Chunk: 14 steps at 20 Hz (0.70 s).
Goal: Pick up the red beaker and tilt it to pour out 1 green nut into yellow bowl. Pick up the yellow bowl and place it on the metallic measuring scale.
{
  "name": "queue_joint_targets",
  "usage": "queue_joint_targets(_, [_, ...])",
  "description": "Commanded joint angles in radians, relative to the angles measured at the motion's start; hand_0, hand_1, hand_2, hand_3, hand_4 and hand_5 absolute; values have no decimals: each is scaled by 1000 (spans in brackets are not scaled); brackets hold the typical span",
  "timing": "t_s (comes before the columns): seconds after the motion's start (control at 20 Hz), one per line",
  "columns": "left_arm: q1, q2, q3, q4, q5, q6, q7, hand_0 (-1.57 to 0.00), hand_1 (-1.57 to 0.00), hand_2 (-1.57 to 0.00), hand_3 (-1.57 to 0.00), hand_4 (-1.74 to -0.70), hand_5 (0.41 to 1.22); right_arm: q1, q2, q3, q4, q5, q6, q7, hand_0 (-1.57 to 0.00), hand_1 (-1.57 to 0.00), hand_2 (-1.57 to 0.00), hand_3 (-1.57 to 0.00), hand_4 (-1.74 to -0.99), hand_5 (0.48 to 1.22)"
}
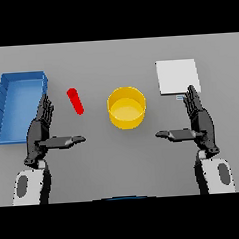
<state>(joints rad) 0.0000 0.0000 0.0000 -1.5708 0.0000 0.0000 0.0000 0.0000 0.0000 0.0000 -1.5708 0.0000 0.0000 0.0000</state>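
Blue tray (4, 98): sat at the far left of the grey table (104, 162), a shallow open bin with raised walls, its long side running away from the robot and leaning a little to the right.
Left hand (38, 134): hovered just right of the tray's near end, palm turned inward, fingers straight and pointing away from the robot, thumb stretched out to the right toward the table's middle. It held nothing and its fingertips overlapped the tray's right wall in this view; whether they touched it could not be told.
Red beaker (75, 101): stood upright between the left hand and the bowl, a slim red shape slanted in this view with its top to the left, apart from both. Any nut in it could not be made out.
Yellow bowl (126, 108): stood upright near the centre of the table, round and open; nothing could be made out inside it.
Metallic measuring scale (177, 77): a pale square plate at the far right, well apart from the bowl.
Right hand (200, 122): hovered near the scale's front right corner, mirroring the left, fingers straight and relaxed, thumb reaching left toward the bowl, holding nothing.
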Motion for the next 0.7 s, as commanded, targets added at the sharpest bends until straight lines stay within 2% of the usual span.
queue_joint_targets(0.0, [4,-2,-2,-3,-1,1,-3,1,1,1,1,-1141,660,-1,1,1,0,0,-2,0,1,1,1,1,-1071,578])
queue_joint_targets(0.25, [39,-14,-24,-29,-14,3,-8,1,1,1,1,-1141,660,-5,9,5,7,3,-4,2,1,1,1,1,-1071,578])
queue_joint_targets(0.3, [88,7,-76,-89,-76,-3,-37,1,1,1,1,-1141,660,22,-31,50,-37,118,-39,-67,1,1,1,1,-1071,578])
queue_joint_targets(0.35, [137,30,-105,-159,-107,-12,-55,1,1,1,1,-1143,660,44,-51,84,-64,191,-56,-103,1,1,1,1,-1072,577])
queue_joint_targets(0.4, [169,39,-129,-201,-131,-14,-39,1,1,1,1,-1144,660,65,-62,109,-93,241,-68,-113,1,1,1,1,-1066,576])
queue_joint_targets(0.5, [180,49,-150,-244,-160,-14,15,1,1,1,1,-1138,660,85,-59,139,-109,296,-83,-96,1,1,1,1,-1071,581])
queue_joint_targets(0.65, [172,57,-157,-253,-162,-23,69,1,1,1,1,-1139,652,82,-68,132,-129,266,-57,-83,1,1,1,1,-1118,600])
